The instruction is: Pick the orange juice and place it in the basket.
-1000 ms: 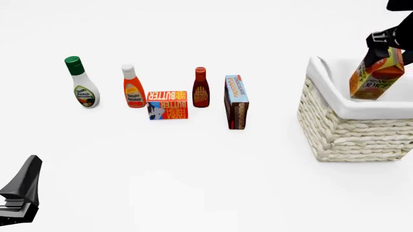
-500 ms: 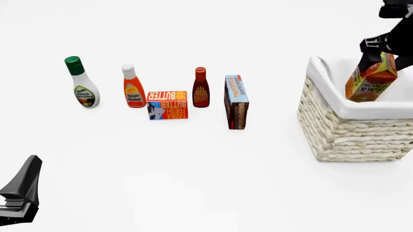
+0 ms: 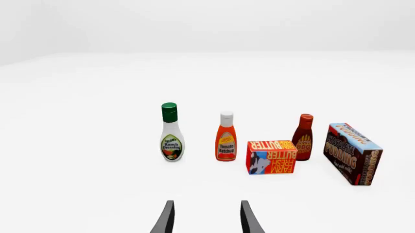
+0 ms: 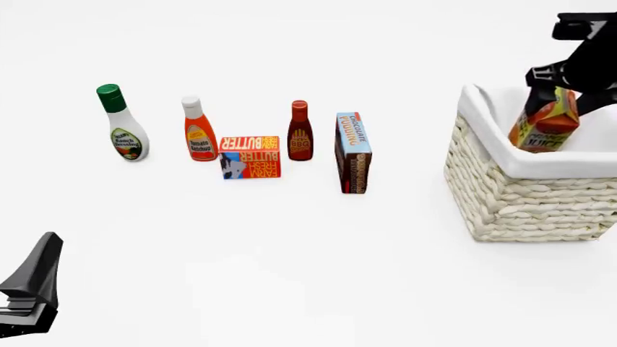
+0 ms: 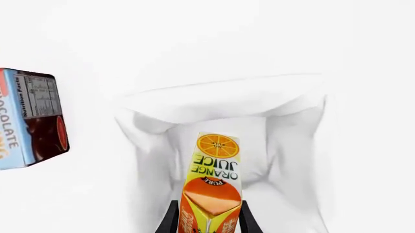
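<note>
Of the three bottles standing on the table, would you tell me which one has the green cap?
The ranch dressing bottle, the leftmost in the front view: white body, green cap. The ketchup bottle has a white cap, the BBQ sauce bottle a red one.

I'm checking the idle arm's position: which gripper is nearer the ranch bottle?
Left. The left gripper points at the row of groceries with the ranch bottle ahead of it; the right gripper is far across the table, over the basket, holding the juice.

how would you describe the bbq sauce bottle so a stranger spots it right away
Start at the big wicker basket on the right and look left to the row of groceries. Past the upright chocolate pudding box stands the bbq sauce bottle, just right of the butter box. It is the only dark red-brown bottle.
</note>
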You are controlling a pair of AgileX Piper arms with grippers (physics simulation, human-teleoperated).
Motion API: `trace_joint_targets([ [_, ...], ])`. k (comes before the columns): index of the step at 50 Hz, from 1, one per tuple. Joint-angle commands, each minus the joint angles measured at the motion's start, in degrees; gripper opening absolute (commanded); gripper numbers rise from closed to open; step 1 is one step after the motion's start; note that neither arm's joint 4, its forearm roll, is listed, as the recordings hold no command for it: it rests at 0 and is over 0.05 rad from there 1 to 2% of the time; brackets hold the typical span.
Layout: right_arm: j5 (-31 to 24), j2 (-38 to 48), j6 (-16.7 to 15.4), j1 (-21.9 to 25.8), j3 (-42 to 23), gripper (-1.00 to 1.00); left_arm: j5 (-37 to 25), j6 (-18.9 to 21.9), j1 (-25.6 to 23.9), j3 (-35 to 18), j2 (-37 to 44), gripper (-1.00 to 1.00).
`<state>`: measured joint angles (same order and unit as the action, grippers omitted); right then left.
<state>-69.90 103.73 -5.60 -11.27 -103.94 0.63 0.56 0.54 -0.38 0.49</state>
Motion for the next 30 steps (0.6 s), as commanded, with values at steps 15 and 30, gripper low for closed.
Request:
trace_joint_targets([
  [15,0.0,0.7,1.9,-1.3,0.4,-1.0,0.0,0.0,0.0,0.0,0.0,1.0],
  [30,0.0,-0.6,2.7,-0.3,0.8,-1.0,0.0,0.0,0.0,0.0,0.0,1.0],
])
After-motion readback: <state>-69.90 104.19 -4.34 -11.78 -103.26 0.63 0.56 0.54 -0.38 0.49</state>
